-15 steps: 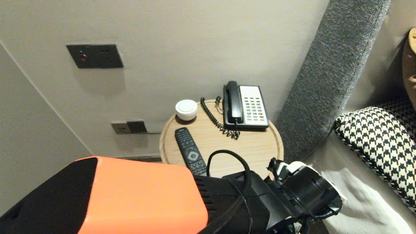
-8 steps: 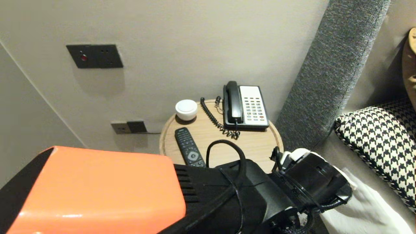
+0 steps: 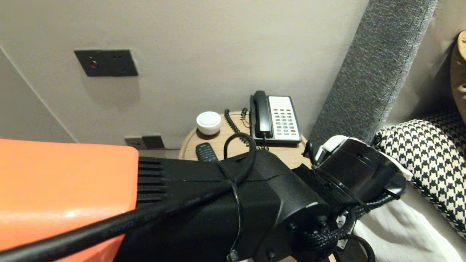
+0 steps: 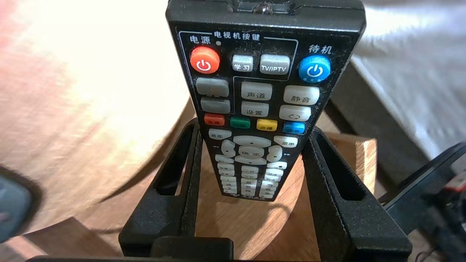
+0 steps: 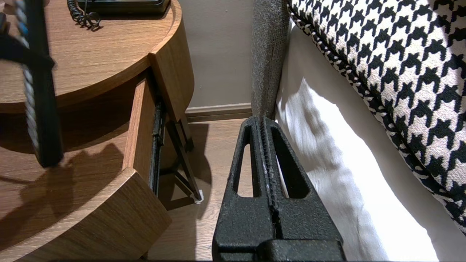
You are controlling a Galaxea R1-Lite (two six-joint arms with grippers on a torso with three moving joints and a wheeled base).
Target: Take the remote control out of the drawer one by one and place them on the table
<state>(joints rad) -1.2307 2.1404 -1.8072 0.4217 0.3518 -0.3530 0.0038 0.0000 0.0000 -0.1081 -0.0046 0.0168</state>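
We list the left gripper [image 4: 255, 131], its fingers [image 4: 308, 171] clamped on the two long edges of a black remote control [image 4: 265, 91], about halfway along its length. The remote control's button face is turned to the wrist camera, with the red and blue power keys at the near end. It is held in the air over brown wood at the rim of the round desk [image 3: 295, 153], beside the white bed sheet [image 3: 400, 233]. In the head view the left arm [image 3: 255, 196] crosses the foreground and hides the held piece. On the desk we note a telephone [image 3: 275, 118] with a coiled cord at the back, a white round object [image 3: 208, 122] to its left, and a second remote [image 3: 205, 151], partly covered by the arm. Below the desk top a drawer [image 5: 140, 120] stands pulled out. The right gripper [image 5: 260, 122] hangs parked low between the desk and the bed, fingers pressed together with nothing between them. A houndstooth pillow [image 3: 429, 156] lies on the bed.
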